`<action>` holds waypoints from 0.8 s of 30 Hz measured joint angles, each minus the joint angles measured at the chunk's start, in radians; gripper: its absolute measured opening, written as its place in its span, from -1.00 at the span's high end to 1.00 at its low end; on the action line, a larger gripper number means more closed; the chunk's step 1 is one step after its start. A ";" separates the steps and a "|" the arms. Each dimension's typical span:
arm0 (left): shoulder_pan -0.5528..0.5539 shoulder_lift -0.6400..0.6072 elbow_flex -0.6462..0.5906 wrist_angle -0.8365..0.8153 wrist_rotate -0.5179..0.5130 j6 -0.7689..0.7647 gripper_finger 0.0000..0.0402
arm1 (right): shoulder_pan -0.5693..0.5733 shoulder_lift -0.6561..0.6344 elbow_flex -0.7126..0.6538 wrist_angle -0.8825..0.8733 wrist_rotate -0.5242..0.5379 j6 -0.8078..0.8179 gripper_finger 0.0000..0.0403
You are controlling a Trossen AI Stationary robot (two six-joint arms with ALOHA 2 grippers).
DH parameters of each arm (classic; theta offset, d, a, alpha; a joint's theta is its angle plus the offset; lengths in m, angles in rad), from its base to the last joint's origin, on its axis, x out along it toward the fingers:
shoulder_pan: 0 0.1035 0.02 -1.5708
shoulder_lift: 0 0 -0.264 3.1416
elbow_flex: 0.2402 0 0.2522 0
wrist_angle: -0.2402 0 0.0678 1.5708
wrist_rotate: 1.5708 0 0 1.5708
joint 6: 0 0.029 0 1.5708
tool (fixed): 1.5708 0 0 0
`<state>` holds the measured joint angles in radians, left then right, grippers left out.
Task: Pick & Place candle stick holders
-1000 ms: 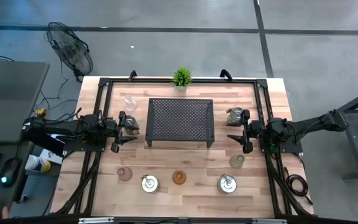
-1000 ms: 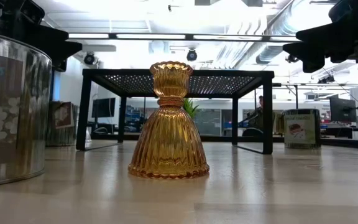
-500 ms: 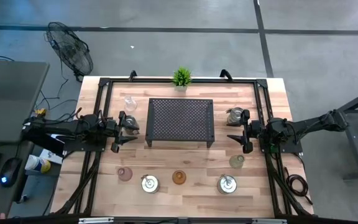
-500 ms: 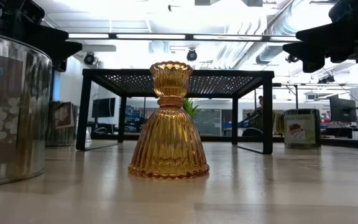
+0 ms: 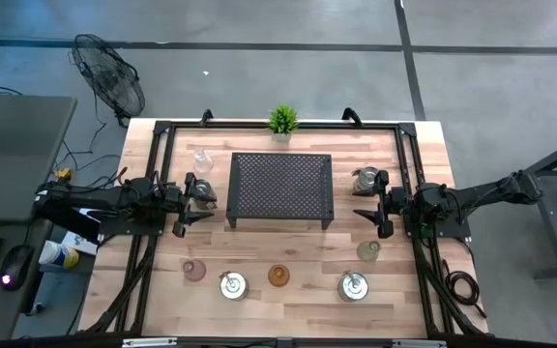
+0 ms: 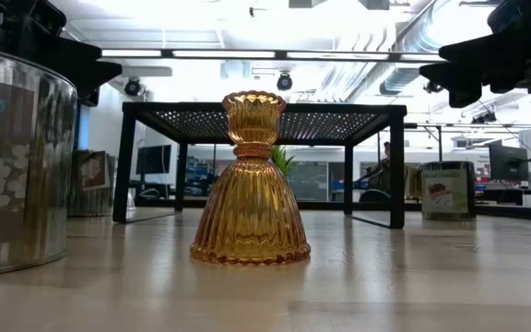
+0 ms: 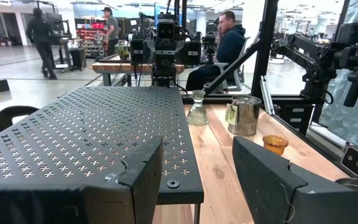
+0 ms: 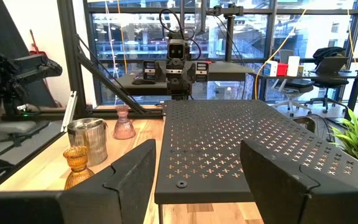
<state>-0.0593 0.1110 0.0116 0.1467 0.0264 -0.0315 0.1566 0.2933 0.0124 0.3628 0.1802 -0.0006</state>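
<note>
High view shows the candle stick holders spread over the pale wooden table (image 5: pixel 259 256). Along the near edge stand a pink glass holder (image 5: pixel 193 271), a shiny silver candle tin with a round top, a ribbed amber glass holder (image 5: pixel 278 275) and a second silver candle tin (image 5: pixel 353 285). A greenish glass holder (image 5: pixel 368 251) sits just behind that last one, near the right gripper (image 5: pixel 379 217). A clear glass holder (image 5: pixel 202 159) stands toward the far left of the table, a metallic candle tin sits just beside the left gripper (image 5: pixel 185 204), and another metallic candle tin just beside the right one.

Both grippers hover at either side of the black perforated metal rack (image 5: pixel 280 188) in the middle of the table, each facing it, and neither touches a holder. Wrist views show each pair of dark fingers spread apart with nothing between them: the left fingers (image 7: pixel 272 180) frame the rack edge, the right fingers (image 8: pixel 278 177) do the same.

Low view puts the amber holder upright in front of the rack, with a silver candle tin at the left edge.

A small green potted plant (image 5: pixel 281 120) stands at the far edge behind the rack.
</note>
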 joint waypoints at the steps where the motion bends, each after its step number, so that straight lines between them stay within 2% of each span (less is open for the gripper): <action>1: 0.000 0.000 0.000 0.000 0.000 0.000 0.06 | 0.000 0.000 0.000 0.000 0.000 0.000 -0.12; 10: 0.000 0.000 0.000 0.000 0.000 0.000 0.06 | 0.000 0.000 0.000 0.000 0.000 -0.004 -0.12; 17: 0.000 0.000 0.000 0.000 0.000 0.000 0.06 | 0.000 0.000 0.000 0.000 0.000 -0.115 -0.12; 24: 0.000 0.000 0.000 0.000 0.000 0.000 0.06 | 0.000 0.000 0.000 0.000 0.000 -0.105 -0.12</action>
<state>-0.0593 0.1112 0.0116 0.1467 0.0263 -0.0314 0.1568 0.2934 0.0121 0.3631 0.1804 -0.1055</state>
